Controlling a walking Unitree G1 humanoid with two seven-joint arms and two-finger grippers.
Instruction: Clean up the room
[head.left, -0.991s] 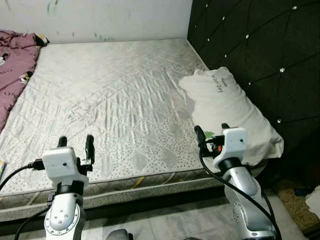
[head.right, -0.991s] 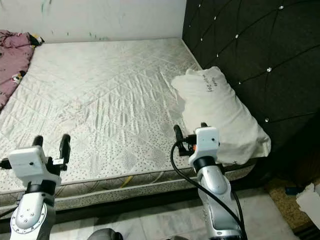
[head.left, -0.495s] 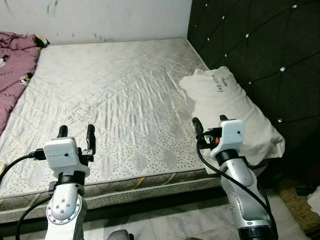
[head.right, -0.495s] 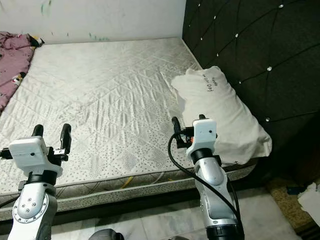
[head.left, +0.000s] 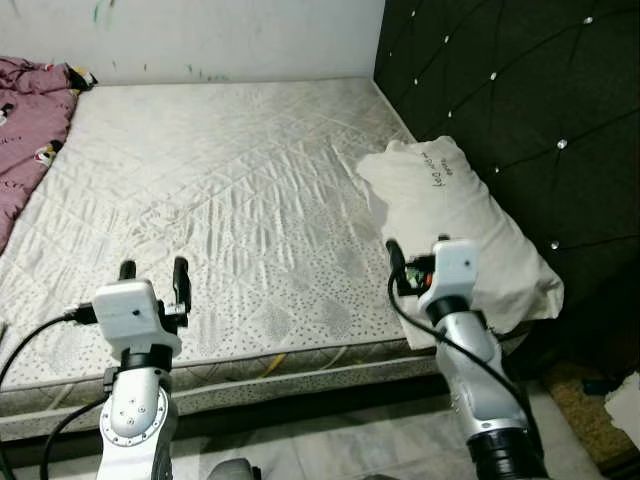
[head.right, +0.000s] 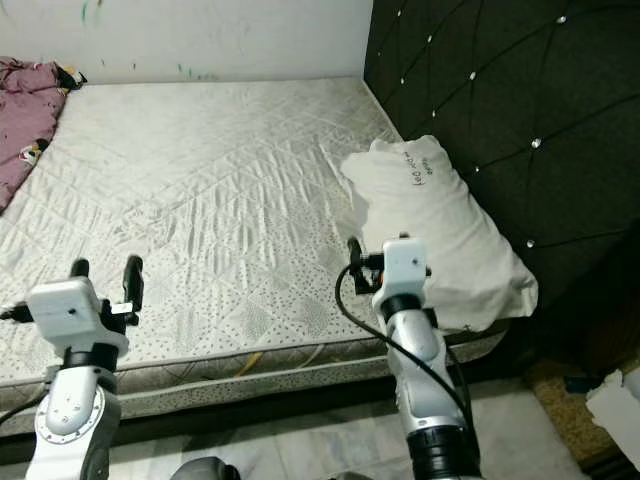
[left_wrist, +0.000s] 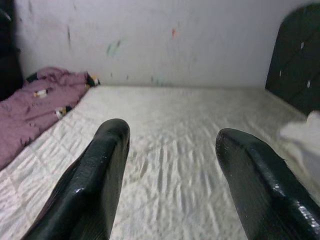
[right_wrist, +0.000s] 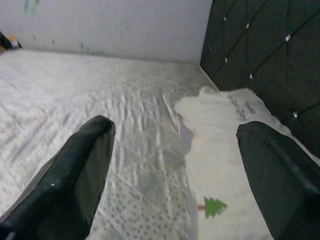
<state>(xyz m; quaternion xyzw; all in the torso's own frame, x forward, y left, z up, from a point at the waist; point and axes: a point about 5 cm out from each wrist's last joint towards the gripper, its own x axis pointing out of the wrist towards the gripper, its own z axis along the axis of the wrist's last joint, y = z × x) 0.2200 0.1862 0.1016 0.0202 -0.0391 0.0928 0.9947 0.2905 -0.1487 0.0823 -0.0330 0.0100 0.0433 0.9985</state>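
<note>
A bare white quilted mattress (head.left: 230, 190) lies before me. A white pillow (head.left: 455, 215) with dark writing rests at its right end against the black tufted headboard (head.left: 520, 110). A crumpled purple blanket (head.left: 25, 125) lies at the far left. My right gripper (head.left: 415, 258) stands open over the mattress's near edge, just beside the pillow's near corner, nothing between its fingers (right_wrist: 80, 165). My left gripper (head.left: 153, 272) is open above the near left edge, also empty; its fingers (left_wrist: 100, 170) frame the mattress.
A white wall (head.left: 200, 35) with small paint marks runs behind the bed. Pale tiled floor (head.left: 330, 450) lies below the mattress edge. A brownish mat (head.left: 590, 405) and a white object (head.left: 628, 395) sit on the floor at the lower right.
My right arm has shifted slightly left and forward along the pillow's near corner. The left arm has barely moved. The view has shifted a little.
</note>
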